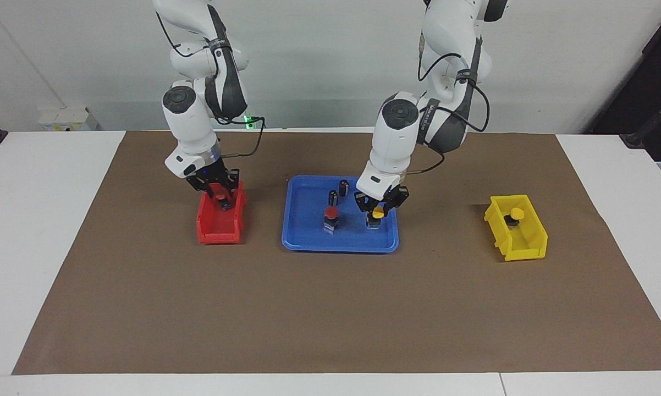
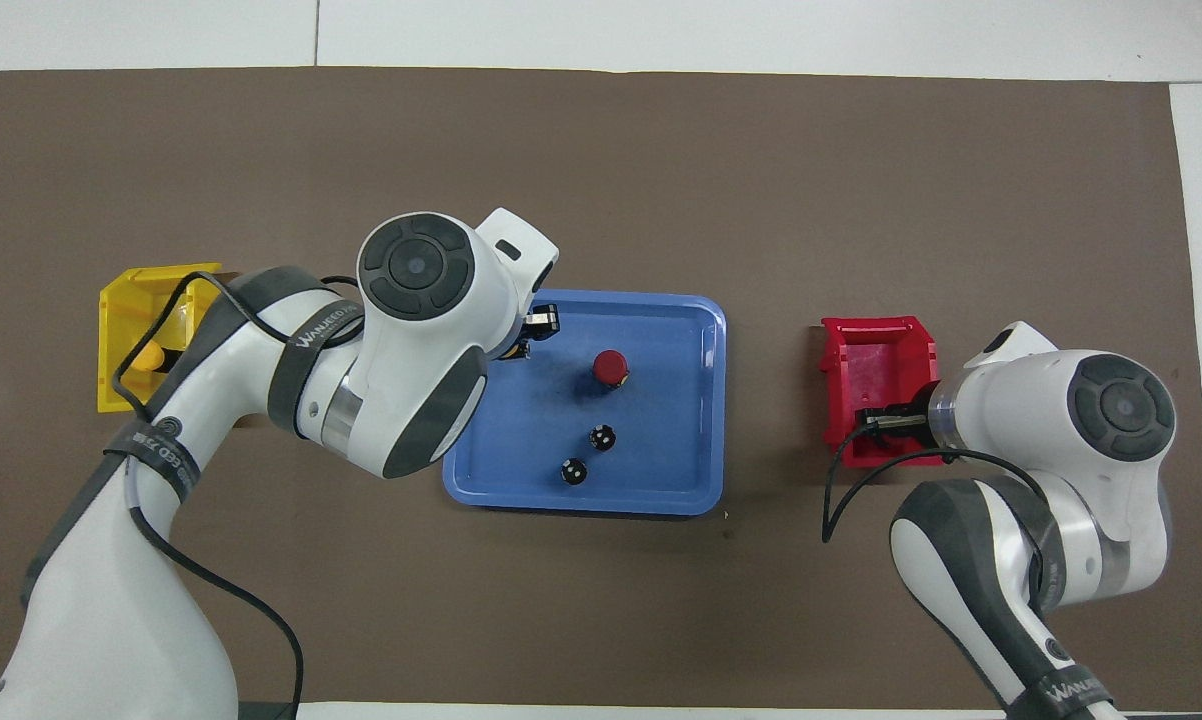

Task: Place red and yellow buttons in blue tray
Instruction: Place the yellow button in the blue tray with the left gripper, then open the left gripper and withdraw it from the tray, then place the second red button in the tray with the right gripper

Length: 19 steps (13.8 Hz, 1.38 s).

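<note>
1. A white counter stands against a pale wall, with a brown mat covering most of its top.
2. The left hand is low inside the blue tray, its fingers set on either side of a yellow button. The yellow cap sits between them with the body below it. I cannot tell whether they are clamped on it or merely flank it.
3. In the facing view, a red button stands upright in the tray at about 9 o'clock from the left hand, just beside it but apart.
4. Two dark cylinders without caps stand in the tray at about 11 o'clock from the left hand in that view, nearer to the robots than the red button.
5. The tray lies on the mat between the two arms.
6. The right hand reaches down into the red bin, toward the right arm's end of the counter. Something red shows between its fingers there. The fingers are apart.
7. A yellow bin sits toward the left arm's end, well apart from the tray at about 3 o'clock in the facing view. A second yellow button stands inside it.
</note>
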Available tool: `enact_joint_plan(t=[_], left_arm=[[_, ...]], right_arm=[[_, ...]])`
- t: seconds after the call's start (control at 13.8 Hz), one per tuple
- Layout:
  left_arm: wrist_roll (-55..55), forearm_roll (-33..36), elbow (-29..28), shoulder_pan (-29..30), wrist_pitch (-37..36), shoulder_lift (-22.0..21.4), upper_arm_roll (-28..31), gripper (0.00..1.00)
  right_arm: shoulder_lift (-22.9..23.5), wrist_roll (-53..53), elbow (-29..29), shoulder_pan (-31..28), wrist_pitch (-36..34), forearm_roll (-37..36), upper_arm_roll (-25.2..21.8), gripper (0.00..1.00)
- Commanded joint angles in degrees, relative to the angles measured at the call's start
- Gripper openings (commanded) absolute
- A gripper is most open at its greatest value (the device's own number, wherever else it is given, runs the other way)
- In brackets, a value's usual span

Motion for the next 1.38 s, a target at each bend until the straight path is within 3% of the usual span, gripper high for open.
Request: enact_joint_plan(t=[0.0,0.07,0.15,0.22,0.29,0.44,0.58,0.65,0.87,1.09,1.31], left_arm=[[-2.4,-1.2,-1.4,-2.5,3.2,1.3,1.2,0.01],[-2.4,-1.2,-1.4,-2.5,3.1,1.6,1.2,0.05],[-2.4,-1.2,-1.4,-2.5,2.5,1.6,1.2,0.23],[-2.5,-1.2,-1.3,-2.5,2.1,1.5,1.2,0.69],[-2.5,-1.2,-1.2,-2.7,1.6,1.5,1.2,0.89],[-2.1,-1.2,0.2,-2.5,-2.8,0.2,1.2,0.97],[-0.8,-1.2,1.3,-0.1,-10.1,-3.7,2.0,1.0],[2.8,-1.2,1.2,3.9,-12.5,-6.0,2.0,1.0],[9.0,-0.3,1.0,9.1,-14.7,-8.0,3.0,1.0],[23.0,1.4,0.8,17.8,-14.7,-8.3,3.5,1.0],[33.3,1.4,-0.6,25.7,-13.0,-8.3,3.5,0.99]], right_arm=[[-1.8,-2.2,-2.3,-0.5,0.9,1.3,0.1,0.57],[-2.1,-2.3,-2.5,-0.5,0.9,1.3,0.2,0.56],[-2.1,-3.0,-2.7,-0.5,0.9,1.3,0.1,0.55],[-2.2,-3.0,-2.8,-0.5,0.9,1.3,0.1,0.52],[-2.2,-3.0,-2.8,-0.5,0.9,1.3,0.1,0.47],[-2.2,-3.0,-2.8,-0.5,0.9,1.3,0.1,0.34],[-1.9,-3.0,-2.1,-0.4,0.8,1.2,0.1,0.32],[-1.5,-3.0,-0.3,-0.4,-0.4,1.2,0.1,0.32],[1.7,-2.5,10.3,0.6,-10.4,1.2,0.3,0.32],[7.5,1.2,26.0,4.1,-21.4,1.3,0.5,0.32],[10.0,10.5,30.5,9.1,-18.9,2.8,0.6,0.32]])
